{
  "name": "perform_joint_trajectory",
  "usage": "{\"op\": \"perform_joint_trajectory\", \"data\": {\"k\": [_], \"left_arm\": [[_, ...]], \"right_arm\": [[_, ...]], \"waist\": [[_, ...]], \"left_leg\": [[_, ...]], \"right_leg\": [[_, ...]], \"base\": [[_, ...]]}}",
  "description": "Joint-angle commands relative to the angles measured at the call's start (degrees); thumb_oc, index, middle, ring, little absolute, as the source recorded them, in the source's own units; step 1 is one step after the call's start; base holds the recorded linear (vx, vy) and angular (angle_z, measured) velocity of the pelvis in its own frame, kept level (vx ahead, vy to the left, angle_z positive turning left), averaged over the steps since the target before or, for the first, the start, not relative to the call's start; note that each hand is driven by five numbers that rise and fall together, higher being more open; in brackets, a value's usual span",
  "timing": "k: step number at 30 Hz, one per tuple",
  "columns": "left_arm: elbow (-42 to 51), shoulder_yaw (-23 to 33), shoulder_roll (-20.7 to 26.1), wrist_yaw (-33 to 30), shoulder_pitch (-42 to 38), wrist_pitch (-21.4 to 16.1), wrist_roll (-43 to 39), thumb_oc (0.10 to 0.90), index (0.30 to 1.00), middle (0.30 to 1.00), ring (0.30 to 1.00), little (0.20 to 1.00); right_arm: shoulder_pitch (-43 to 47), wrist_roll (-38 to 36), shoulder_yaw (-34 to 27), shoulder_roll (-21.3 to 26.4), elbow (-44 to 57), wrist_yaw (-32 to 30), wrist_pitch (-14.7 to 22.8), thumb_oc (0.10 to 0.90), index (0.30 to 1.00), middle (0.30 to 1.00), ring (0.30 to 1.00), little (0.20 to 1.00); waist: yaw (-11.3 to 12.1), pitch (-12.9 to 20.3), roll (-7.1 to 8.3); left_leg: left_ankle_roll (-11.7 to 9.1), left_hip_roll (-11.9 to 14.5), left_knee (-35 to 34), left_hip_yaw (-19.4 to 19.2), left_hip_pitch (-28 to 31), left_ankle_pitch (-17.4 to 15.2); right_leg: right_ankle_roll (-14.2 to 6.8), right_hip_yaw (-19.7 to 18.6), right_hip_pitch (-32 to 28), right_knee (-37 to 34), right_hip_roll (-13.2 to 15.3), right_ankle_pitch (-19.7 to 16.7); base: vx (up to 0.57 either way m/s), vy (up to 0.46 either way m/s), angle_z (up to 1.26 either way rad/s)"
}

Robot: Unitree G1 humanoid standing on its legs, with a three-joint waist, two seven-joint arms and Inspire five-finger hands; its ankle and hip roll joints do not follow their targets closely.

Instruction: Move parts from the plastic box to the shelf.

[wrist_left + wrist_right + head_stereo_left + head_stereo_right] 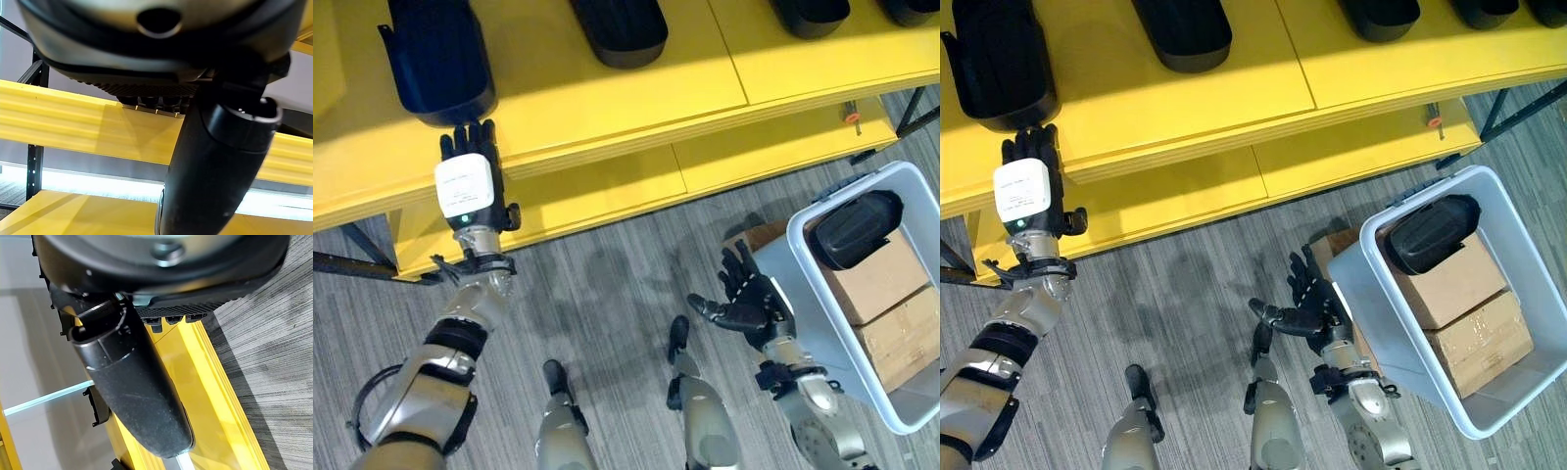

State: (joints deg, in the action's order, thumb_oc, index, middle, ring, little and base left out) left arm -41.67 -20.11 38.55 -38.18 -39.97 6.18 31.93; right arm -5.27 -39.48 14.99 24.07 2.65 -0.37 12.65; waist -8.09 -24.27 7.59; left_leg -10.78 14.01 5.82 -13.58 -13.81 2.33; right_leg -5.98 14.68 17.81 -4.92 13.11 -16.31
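Head pair looking steeply down, sharing the yellow shelf (607,88) and the plastic box (822,294); wrist cameras set very close, facing the shelf edges.

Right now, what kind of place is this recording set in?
Probably a factory or parts-storage area: a yellow shelf holds a row of black moulded parts, a plastic box holds another black part on cardboard boxes, and the floor is grey.
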Motion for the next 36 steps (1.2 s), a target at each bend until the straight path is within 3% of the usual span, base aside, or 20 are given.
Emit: {"op": "perform_joint_trajectory", "data": {"k": [1, 36], "left_arm": [[-4.7, 0.0, 4.0, 2.3, -3.7, -0.2, -1.3, 0.900, 1.000, 1.000, 1.000, 1.000], [-7.5, -2.8, 7.1, 4.8, -7.9, -0.4, -0.9, 0.900, 1.000, 1.000, 1.000, 1.000]], "right_arm": [[0.7, -0.2, -3.0, 2.3, 10.2, 1.6, 6.2, 0.900, 1.000, 1.000, 1.000, 1.000], [-0.8, -0.1, -4.1, 3.1, 10.8, 2.4, 6.3, 0.900, 1.000, 1.000, 1.000, 1.000]], "waist": [[-1.3, 1.7, 0.87], [-2.0, 1.2, 1.38]], "left_leg": [[2.7, -0.5, 6.5, -1.8, -3.5, -3.7], [2.8, -0.2, 8.3, -2.4, -5.8, -4.2]], "right_leg": [[-7.3, 0.7, -7.3, 5.7, 7.2, 8.1], [-7.6, -0.5, -5.5, 5.2, 7.2, 6.9]], "base": [[0.00, 0.000, 0.00], [0.00, 0.001, 0.00]]}}
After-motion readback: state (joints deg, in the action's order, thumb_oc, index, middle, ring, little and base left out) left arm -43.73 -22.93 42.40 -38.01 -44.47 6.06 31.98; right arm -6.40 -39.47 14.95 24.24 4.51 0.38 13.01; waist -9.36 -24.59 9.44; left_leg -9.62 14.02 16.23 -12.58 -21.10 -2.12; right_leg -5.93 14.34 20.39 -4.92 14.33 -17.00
